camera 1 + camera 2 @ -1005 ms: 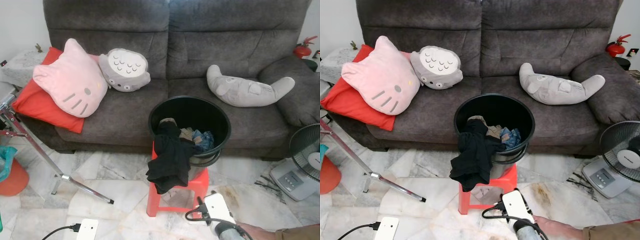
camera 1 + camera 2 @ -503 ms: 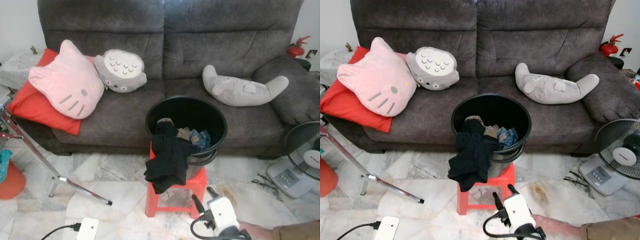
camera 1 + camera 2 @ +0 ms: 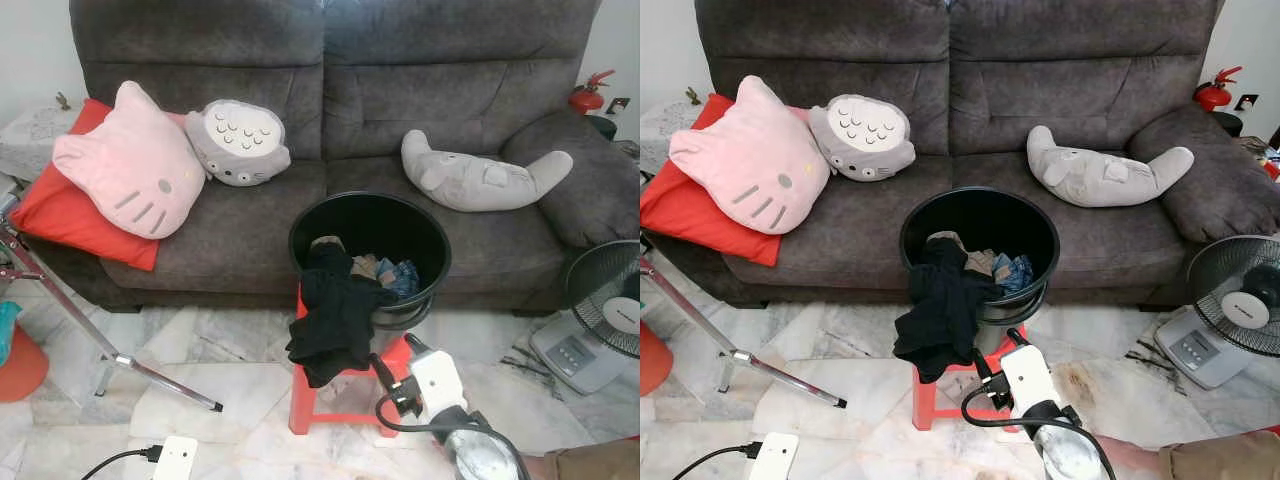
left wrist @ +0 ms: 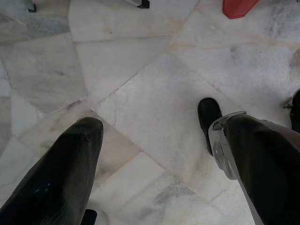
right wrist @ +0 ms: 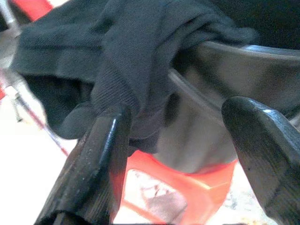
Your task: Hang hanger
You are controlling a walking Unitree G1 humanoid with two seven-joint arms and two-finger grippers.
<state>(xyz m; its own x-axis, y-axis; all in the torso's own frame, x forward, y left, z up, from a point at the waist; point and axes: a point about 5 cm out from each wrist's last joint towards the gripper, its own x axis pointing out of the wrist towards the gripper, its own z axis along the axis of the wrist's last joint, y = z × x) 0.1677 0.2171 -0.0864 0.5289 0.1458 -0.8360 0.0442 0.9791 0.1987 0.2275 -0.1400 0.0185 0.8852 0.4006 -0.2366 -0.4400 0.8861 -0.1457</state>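
Black garment [image 3: 335, 320] draped over bucket [image 3: 370, 255] rim, right fingers [image 5: 101, 159] spread empty just beside.

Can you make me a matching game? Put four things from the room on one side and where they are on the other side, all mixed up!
Things:
1. black bucket
2. black garment
3. pink cat cushion
4. right gripper

Places:
A. on the sofa, leaning on a red pillow
B. draped over the bucket's rim, hanging down
C. on the red stool
D. open, close to the hanging cloth

Pairs: 1-C, 2-B, 3-A, 4-D
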